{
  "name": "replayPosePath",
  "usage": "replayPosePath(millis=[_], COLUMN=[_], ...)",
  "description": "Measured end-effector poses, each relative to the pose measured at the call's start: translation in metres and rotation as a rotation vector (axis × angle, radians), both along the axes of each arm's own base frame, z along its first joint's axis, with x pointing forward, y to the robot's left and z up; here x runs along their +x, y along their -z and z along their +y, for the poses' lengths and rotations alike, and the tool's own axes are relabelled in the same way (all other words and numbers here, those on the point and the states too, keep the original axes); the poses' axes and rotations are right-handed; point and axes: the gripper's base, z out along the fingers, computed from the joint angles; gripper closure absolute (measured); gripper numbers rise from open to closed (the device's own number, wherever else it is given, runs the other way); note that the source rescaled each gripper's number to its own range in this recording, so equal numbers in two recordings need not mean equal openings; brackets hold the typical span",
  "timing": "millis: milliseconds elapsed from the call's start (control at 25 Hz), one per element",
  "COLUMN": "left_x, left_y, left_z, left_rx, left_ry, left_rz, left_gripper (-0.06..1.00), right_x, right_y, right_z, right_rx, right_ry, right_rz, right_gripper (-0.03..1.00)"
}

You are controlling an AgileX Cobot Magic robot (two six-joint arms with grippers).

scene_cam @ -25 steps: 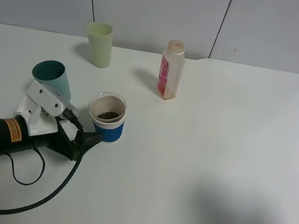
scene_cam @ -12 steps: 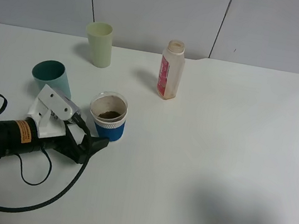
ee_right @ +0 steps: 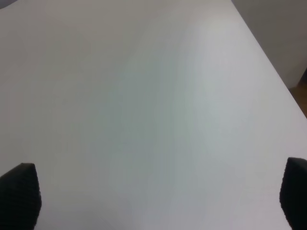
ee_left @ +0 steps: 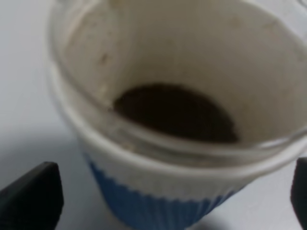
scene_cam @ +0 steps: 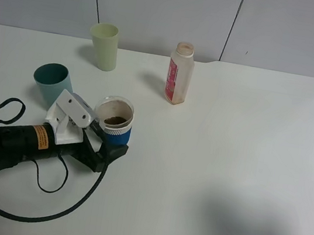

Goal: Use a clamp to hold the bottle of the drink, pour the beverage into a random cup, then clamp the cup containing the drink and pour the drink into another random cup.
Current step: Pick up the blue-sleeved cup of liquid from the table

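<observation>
The cup containing the drink [scene_cam: 113,124], with a blue ribbed sleeve and white rim, stands left of centre on the table. A little dark brown beverage [ee_left: 175,112] lies in its bottom. My left gripper [scene_cam: 109,139] is open, with one black fingertip [ee_left: 31,197] on each side of the cup's lower sleeve [ee_left: 158,211]. Contact cannot be told. The teal tumbler [scene_cam: 52,81] stands just behind the left arm. Farther back near the middle, the bottle [scene_cam: 179,73] stands upright with its red label. My right gripper [ee_right: 157,194] hangs open over bare table.
A pale green tumbler [scene_cam: 104,46] stands at the back left. The left arm's black cable [scene_cam: 42,210] loops across the white table [scene_cam: 228,152] near the front edge. A faint shadow falls at the front right.
My left arm has slid right and forward, bringing its open fingers from beside the blue-sleeved cup to either side of it. The cups and bottle have not moved.
</observation>
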Motion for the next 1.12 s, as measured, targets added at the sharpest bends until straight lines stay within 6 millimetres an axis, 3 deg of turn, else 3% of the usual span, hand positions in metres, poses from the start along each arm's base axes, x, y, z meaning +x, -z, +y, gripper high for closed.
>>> replayPosePath(millis=[600, 920, 1000, 1040, 1120], left_x=[0.024, 0.030, 0.030, 0.030, 0.030], left_y=[0.002, 0.014, 0.014, 0.014, 0.014], left_z=[-0.015, -0.019, -0.020, -0.020, -0.020], left_rx=[-0.044, -0.047, -0.047, -0.047, -0.047], left_ry=[-0.003, -0.005, -0.005, -0.005, -0.005], left_rz=[-0.041, -0.012, -0.013, -0.013, -0.013], left_gripper=[0.08, 0.08, 0.16, 0.25, 0.54], right_x=[0.000, 0.000, 0.000, 0.000, 0.000], right_y=[0.000, 0.000, 0.000, 0.000, 0.000], right_z=[0.000, 0.000, 0.000, 0.000, 0.000], right_rx=[0.000, 0.000, 0.000, 0.000, 0.000], right_ry=[0.000, 0.000, 0.000, 0.000, 0.000], right_rz=[0.000, 0.000, 0.000, 0.000, 0.000], right_gripper=[-0.03, -0.03, -0.03, -0.03, -0.03])
